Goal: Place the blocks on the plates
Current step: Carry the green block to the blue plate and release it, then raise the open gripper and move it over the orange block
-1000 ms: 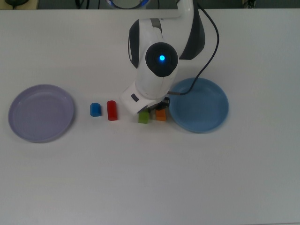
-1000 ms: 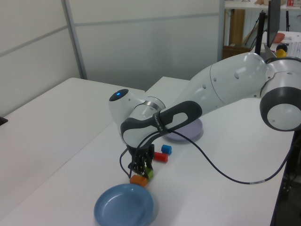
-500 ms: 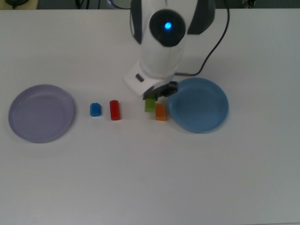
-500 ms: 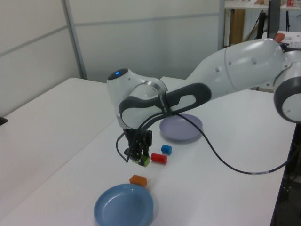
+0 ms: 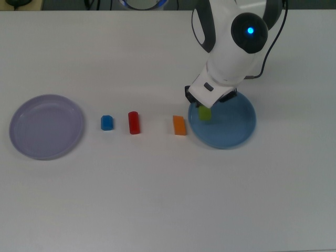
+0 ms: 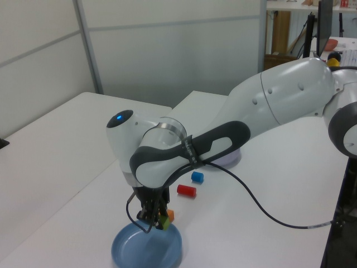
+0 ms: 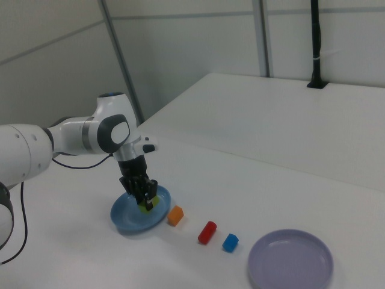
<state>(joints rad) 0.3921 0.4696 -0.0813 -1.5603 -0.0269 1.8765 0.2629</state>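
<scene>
While no writing shows, jaws clamped on green block (image 5: 205,113), above blue plate (image 5: 239,126).

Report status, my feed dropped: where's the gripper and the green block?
Gripper shut on green rectangular block, over medium blue round plate. Blue, red, orange blocks on table. Nothing in the way.

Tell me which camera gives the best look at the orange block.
The top view: the orange block lies fully exposed on the table, just left of the blue plate. The right view also shows it whole but smaller; in the left view only a sliver shows behind the gripper.
</scene>
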